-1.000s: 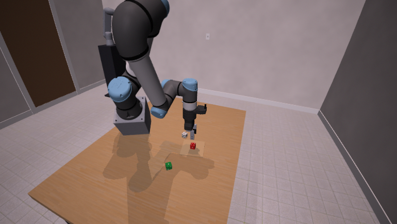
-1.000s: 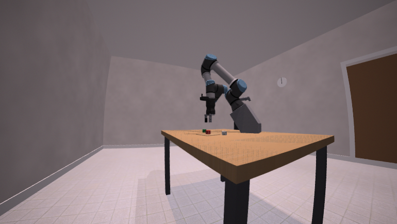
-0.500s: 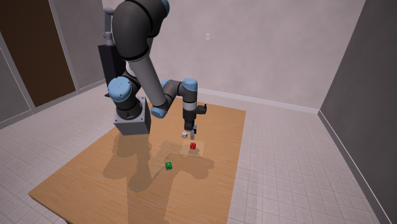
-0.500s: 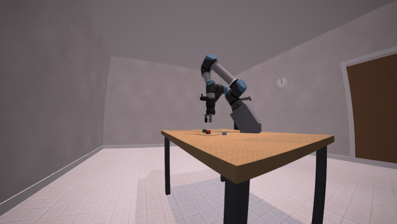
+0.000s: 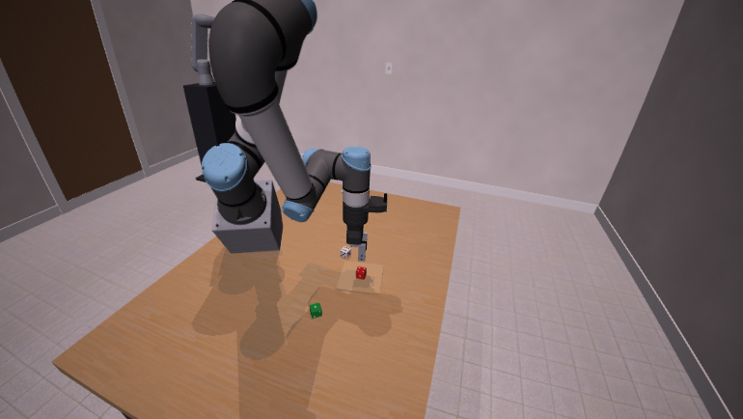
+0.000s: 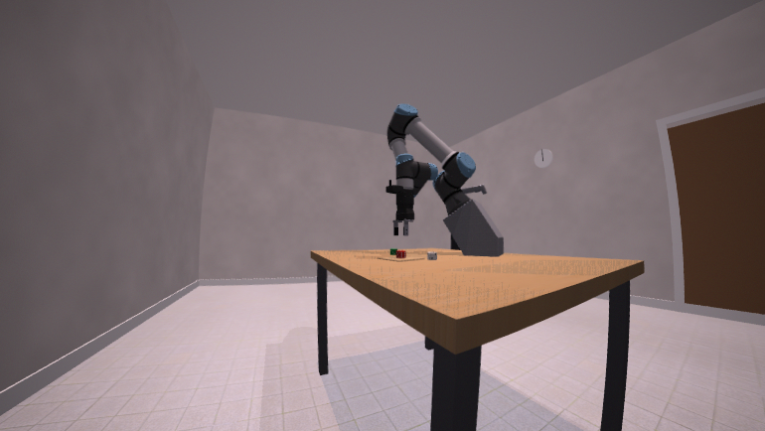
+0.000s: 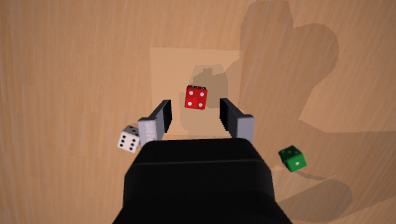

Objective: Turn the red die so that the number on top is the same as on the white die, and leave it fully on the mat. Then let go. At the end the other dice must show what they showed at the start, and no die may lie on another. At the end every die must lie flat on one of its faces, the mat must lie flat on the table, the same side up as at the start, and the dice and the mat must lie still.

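gripper (image 7: pixel 199 117) hanging wide apart, holding nothing | risking clipping white die (image 7: pixel 128 139) near left finger when descending onto red die (image 7: pixel 196 97)

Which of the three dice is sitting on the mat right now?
The small red die, four pips up, lies on the pale tan mat. The white die and the green die both rest on bare wooden table beside it.

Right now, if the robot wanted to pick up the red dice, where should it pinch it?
Best from straight above, pinching two opposite side faces. The red die lies flat on the mat with four pips up, and nothing touches its sides. The open gripper hangs over it, empty, and its fingers look roughly in line with the die's left and right faces, so it probably need only come down and close.
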Robot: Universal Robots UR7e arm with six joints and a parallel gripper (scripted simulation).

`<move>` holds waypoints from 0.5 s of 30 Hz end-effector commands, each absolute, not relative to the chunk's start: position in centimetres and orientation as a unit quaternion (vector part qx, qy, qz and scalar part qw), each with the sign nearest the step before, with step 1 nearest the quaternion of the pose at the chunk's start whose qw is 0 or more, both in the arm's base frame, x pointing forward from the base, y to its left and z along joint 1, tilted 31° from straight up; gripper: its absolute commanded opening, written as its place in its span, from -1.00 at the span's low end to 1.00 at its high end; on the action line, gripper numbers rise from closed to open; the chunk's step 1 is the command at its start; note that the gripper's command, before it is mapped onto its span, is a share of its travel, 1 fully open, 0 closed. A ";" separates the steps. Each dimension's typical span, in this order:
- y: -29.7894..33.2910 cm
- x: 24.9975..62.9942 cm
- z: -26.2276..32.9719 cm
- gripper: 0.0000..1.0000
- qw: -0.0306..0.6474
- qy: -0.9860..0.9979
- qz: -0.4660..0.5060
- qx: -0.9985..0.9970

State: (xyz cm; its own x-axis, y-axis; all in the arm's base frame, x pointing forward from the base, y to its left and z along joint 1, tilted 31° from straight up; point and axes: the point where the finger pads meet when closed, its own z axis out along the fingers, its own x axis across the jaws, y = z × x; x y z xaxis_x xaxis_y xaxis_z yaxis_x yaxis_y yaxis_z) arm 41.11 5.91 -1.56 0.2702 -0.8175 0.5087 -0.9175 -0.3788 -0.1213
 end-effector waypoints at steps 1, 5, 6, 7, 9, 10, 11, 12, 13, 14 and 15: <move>6.0 41.2 -1.6 1.00 0.111 -0.505 0.248 0.819; 6.2 41.3 -1.6 1.00 0.127 -0.449 0.240 0.851; 6.2 41.4 -1.6 1.00 0.132 -0.433 0.237 0.860; 6.2 41.4 -1.6 1.00 0.135 -0.421 0.235 0.866; 6.3 41.4 -1.7 1.00 0.141 -0.399 0.232 0.876; 6.3 41.4 -1.7 1.00 0.145 -0.382 0.229 0.883; 6.3 41.4 -1.7 1.00 0.145 -0.381 0.229 0.884; 6.3 41.4 -1.7 1.00 0.150 -0.363 0.226 0.891; 6.3 41.4 -1.7 1.00 0.155 -0.344 0.223 0.899; 6.3 41.4 -1.7 1.00 0.155 -0.344 0.223 0.899; 6.3 41.4 -1.7 1.00 0.155 -0.344 0.223 0.899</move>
